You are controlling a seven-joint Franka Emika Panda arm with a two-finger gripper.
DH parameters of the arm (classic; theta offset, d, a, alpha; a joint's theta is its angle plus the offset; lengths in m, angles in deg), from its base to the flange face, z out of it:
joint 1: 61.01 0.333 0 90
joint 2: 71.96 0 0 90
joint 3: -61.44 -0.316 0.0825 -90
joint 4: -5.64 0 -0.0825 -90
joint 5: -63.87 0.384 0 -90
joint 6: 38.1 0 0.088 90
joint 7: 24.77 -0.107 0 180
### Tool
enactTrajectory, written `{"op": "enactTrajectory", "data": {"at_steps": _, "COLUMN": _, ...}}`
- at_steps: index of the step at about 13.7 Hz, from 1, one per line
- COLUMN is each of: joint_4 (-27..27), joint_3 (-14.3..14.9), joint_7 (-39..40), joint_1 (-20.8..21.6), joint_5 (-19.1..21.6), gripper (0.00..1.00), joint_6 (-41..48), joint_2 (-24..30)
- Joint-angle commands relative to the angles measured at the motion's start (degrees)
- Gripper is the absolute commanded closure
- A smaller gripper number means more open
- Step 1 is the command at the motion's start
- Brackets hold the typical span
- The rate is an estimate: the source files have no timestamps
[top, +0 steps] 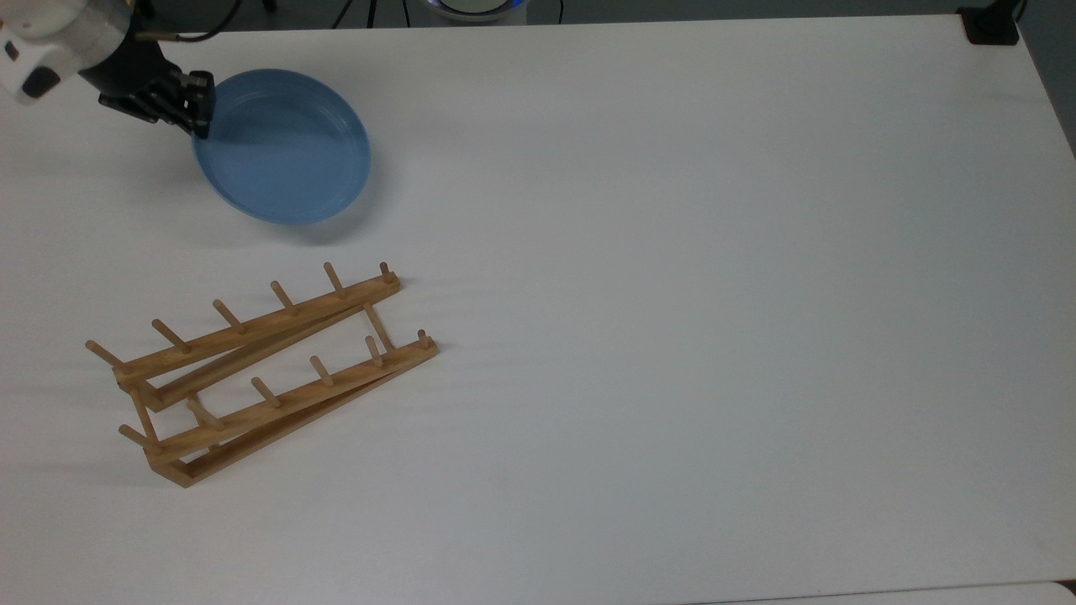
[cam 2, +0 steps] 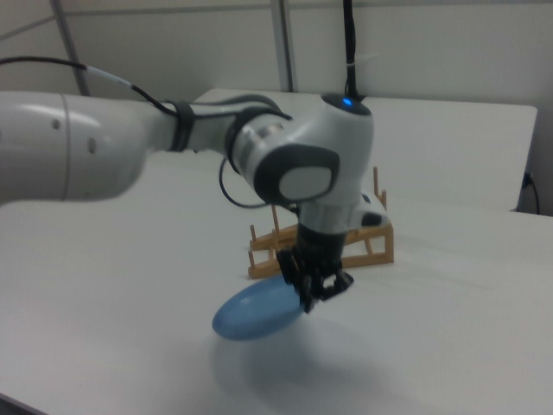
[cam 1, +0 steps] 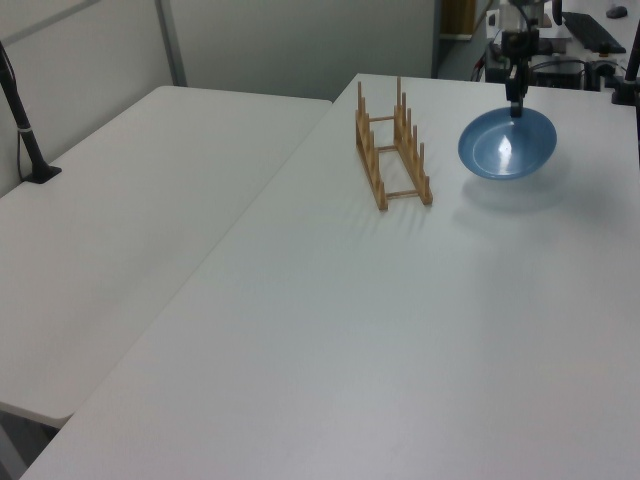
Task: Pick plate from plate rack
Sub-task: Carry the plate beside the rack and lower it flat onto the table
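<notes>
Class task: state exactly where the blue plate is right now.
The plate hangs from the gripper by its rim, clear of the plate rack, at the top view's upper left.

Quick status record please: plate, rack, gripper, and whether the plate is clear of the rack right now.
plate: light blue plate, out of the rack, face up and slightly tilted, held just above the table with its shadow beneath it in the right view
plate rack: wooden plate rack, nothing between its pegs, standing on the table
gripper: gripper, jaws shut on the plate's rim at the top view's left
plate vs rack: apart, a strip of bare table between them in the top view and the left view
</notes>
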State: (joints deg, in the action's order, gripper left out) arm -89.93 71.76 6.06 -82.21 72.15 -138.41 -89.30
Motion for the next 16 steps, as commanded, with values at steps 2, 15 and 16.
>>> {"op": "enactTrajectory", "data": {"at_steps": 2, "joint_4": -2.59, "joint_3": 0.23, "joint_7": 1.34, "joint_1": -0.69, "joint_5": -2.3, "gripper": 1.0, "joint_6": -5.06, "joint_2": -1.73}}
{"op": "enactTrajectory", "data": {"at_steps": 15, "joint_4": -6.73, "joint_3": -0.29, "joint_7": 1.53, "joint_1": 10.36, "joint_5": -6.96, "gripper": 0.94, "joint_6": -9.66, "joint_2": -4.1}}
{"op": "enactTrajectory", "data": {"at_steps": 16, "joint_4": -6.73, "joint_3": -0.3, "joint_7": 0.64, "joint_1": 11.6, "joint_5": -6.96, "gripper": 0.94, "joint_6": -9.04, "joint_2": -4.02}}
